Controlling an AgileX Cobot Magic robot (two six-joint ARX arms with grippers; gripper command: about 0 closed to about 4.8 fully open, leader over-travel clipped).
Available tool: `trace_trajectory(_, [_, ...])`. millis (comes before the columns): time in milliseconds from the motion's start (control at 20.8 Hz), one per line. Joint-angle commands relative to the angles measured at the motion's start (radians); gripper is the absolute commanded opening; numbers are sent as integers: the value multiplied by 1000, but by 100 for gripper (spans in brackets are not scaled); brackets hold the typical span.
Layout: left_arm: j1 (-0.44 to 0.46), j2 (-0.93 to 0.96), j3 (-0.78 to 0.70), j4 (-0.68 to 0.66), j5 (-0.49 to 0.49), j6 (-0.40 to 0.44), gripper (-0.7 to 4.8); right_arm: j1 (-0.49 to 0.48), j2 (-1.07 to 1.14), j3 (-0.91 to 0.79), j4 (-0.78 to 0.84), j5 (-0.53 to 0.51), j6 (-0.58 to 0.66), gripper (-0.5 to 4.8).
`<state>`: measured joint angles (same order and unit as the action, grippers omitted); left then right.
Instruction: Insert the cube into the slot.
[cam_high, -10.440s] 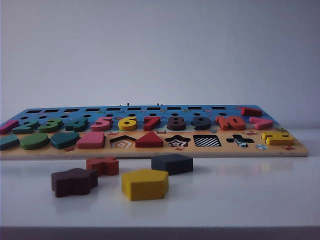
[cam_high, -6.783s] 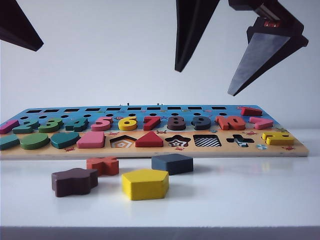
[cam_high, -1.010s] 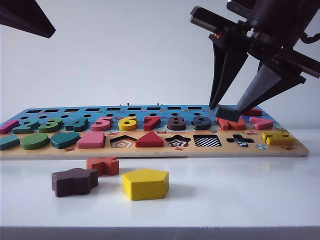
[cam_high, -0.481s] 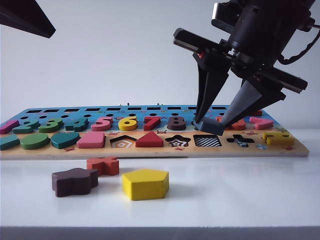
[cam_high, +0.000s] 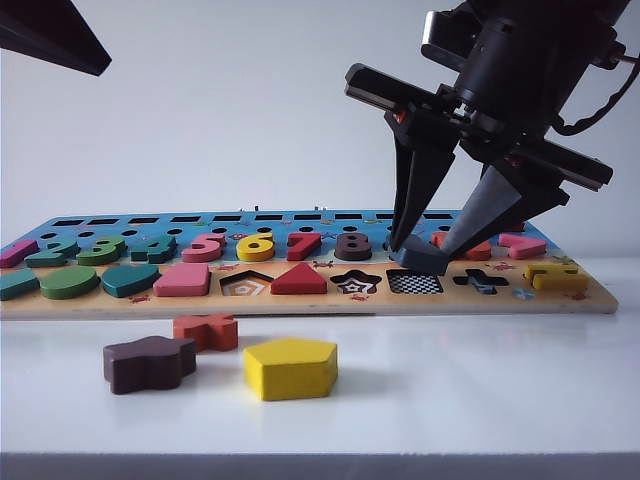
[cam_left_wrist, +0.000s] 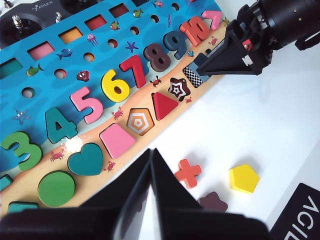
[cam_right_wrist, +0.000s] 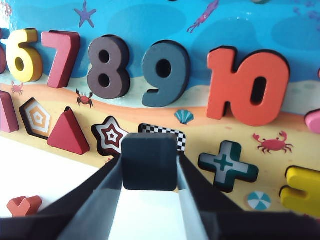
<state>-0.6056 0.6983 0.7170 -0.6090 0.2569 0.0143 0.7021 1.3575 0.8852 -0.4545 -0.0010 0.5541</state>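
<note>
The right gripper (cam_high: 420, 262) has its 2 black fingers (cam_right_wrist: 102, 192) pinched on the cube (cam_right_wrist: 149, 161), a flat dark navy-grey square wooden block w/ round corners. The fingers press its 2 sides, part way open, as wide as the block. In the exterior view the cube (cam_high: 420, 261) hangs right of centre, just above the slot (cam_high: 414, 283), a square hole w/ a black & white checker floor. It is not down in the hole yet. In the right wrist view the slot (cam_right_wrist: 165, 134) peeks out just behind the cube.

The slot sits in the front row of the big wooden puzzle board (cam_high: 300, 300), blue at the back & sandy at the front. Next to the slot are a star hole (cam_high: 355, 283) on 1 side & a plus hole (cam_high: 478, 282) on the other. A dark 8 (cam_right_wrist: 108, 66), a grey-blue 9 (cam_right_wrist: 165, 73) & an orange 10 (cam_right_wrist: 247, 85) stand in the row behind.

On the white table (cam_high: 480, 380), lower left of the exterior view, lie a yellow pentagon block (cam_high: 290, 368), a dark brown star-like block (cam_high: 148, 363) & a red cross block (cam_high: 205, 331), all well apart from the cube.

The left gripper (cam_left_wrist: 151, 165) hangs high, away from the board; its black tip (cam_high: 50, 35) shows in the upper left corner. Its 2 fingers touch at the tips, w/ nothing between them.
</note>
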Motion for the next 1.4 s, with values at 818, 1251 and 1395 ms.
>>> trace_trajectory(818, [-1,0,3,114,66,-16,17,2,4,2,43,1,-5,134])
trace_trajectory(1251, [-1,0,3,114,66,-16,17,2,27,2,42,2,-5,136])
trace_trajectory(1395, [-1,0,3,114,66,-16,17,2,27,2,42,3,-9,150])
